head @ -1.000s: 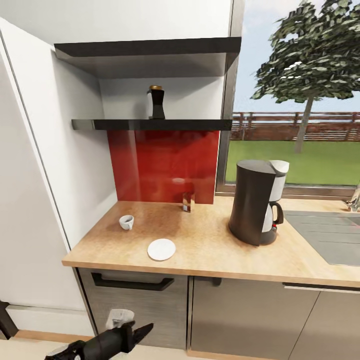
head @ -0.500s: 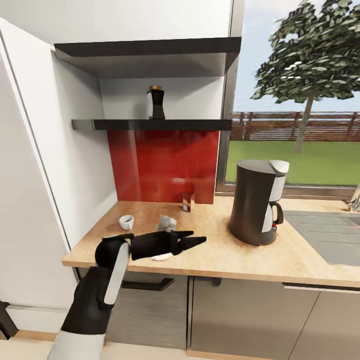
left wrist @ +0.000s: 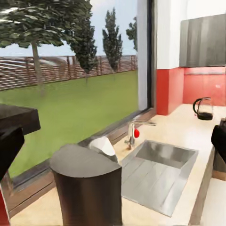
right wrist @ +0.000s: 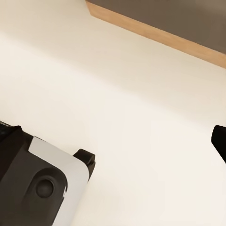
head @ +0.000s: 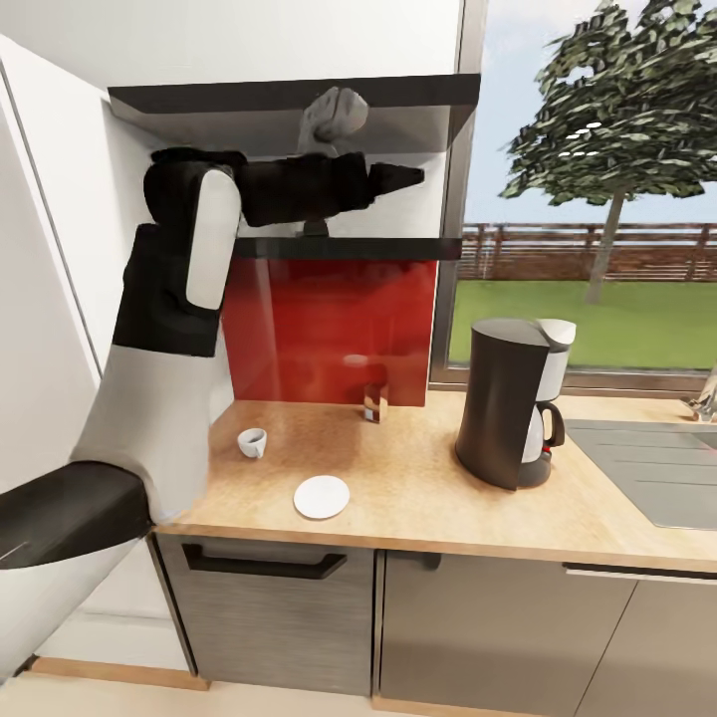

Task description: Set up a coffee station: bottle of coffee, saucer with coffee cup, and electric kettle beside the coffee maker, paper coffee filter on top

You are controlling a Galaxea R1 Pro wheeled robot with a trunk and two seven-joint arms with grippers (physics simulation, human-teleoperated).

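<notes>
At the far left of the head view the left arm rises up the frame, its left gripper (head: 403, 178) level with the kitchen shelf (head: 398, 248) in the upper middle; whether its fingers are parted I cannot tell. The bottle of coffee sits behind the forearm, mostly hidden.

Lower left on the kitchen countertop (head: 418, 498) stand the coffee cup (head: 251, 442) and, nearer the front edge, the saucer (head: 322, 496), apart. Bare wood lies between them and the coffee maker (head: 513, 400) at right centre.

In the left wrist view the electric kettle (left wrist: 203, 108) stands far down the counter. The right gripper is open.
</notes>
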